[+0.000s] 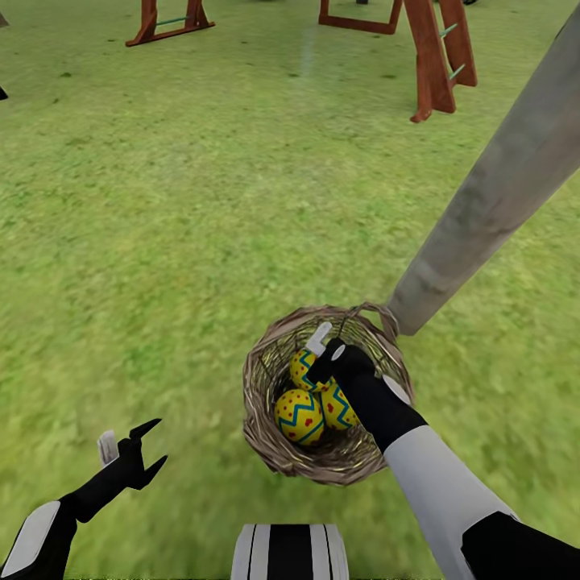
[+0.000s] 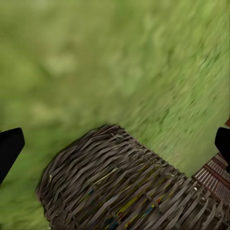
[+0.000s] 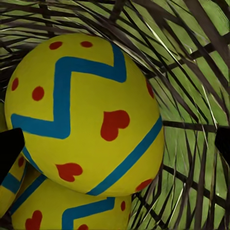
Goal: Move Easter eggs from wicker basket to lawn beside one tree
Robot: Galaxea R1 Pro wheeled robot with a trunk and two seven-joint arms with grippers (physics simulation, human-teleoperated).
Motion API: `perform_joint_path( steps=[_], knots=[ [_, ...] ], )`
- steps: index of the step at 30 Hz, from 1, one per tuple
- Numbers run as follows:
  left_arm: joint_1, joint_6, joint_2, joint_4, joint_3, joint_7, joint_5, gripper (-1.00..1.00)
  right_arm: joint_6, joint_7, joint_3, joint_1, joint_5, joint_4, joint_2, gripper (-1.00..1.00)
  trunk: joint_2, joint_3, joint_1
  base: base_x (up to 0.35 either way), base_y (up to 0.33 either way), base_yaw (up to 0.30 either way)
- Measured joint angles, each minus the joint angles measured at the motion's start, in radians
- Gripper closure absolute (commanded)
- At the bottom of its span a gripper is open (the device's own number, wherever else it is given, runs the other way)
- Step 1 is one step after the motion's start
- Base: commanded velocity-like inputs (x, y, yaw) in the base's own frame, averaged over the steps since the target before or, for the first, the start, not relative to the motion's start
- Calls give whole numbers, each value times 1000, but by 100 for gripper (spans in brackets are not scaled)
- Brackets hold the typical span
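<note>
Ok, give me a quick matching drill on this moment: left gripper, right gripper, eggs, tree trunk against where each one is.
Things:
1. left gripper
2. right gripper
3. Easter eggs
4. tree trunk

Places:
A. lying inside the wicker basket
B. rising from the lawn just behind the basket's rim
C. reaching down into the basket, at the eggs
D. over bare grass, beside the basket, jaws apart

Pairs: 1-D, 2-C, 3-A, 4-B

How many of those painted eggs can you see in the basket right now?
3, all inside the wicker basket: front egg nearest the robot, second egg to its right beside the arm, third egg behind them, partly covered by the right end effector.
</note>
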Motion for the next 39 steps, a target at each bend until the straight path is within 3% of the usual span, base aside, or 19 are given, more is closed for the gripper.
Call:
perform_joint_path(
  steps=[26, 39],
  knots=[
    [0, 0, 0, 0, 0, 0, 0, -100, 0, 1, 1, 0, 0, 2, 2, -100, 0, -42, 0, 0, 0, 0],
    [0, 0, 0, 0, 0, 0, 0, -100, -2, -5, 3, 0, 3, 3, 7, -100, 0, -52, 1, 0, 0, 0]
  ],
)
